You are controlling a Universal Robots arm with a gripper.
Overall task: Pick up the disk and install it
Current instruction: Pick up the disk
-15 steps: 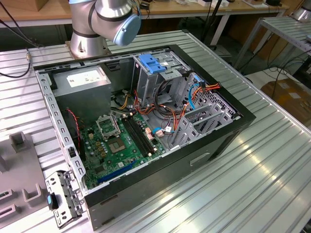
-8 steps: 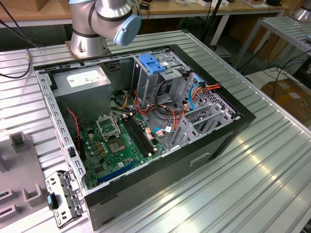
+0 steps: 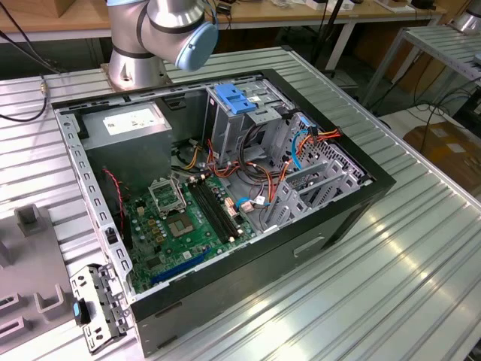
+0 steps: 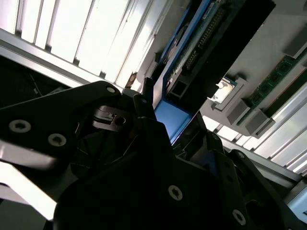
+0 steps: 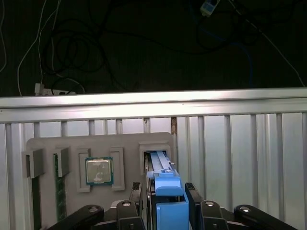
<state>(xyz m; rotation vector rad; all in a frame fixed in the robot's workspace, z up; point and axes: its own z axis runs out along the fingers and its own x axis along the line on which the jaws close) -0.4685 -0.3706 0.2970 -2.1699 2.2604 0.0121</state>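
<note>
Exterior view: shows open computer case [image 3: 248,301], drive cage [image 3: 222,128] under blue latch [image 3: 237,100].
First wrist view: finds disk [image 5: 159,165] standing on edge in grey holder tray [image 5: 48,146] slot; gripper [image 5: 164,188] astride its blue rail [image 5: 168,183]; clamped or not, cannot tell.
Second wrist view: circuit board [image 4: 211,52] exposed.
Probably dense, rigid, shock-sensitive; better held by rails.

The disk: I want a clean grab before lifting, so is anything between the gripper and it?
Nothing visible. In the first wrist view the gripper straddles the blue-railed metal disk standing on edge in its grey holder tray's slot; the square processor chip lies in a separate pocket.
</note>
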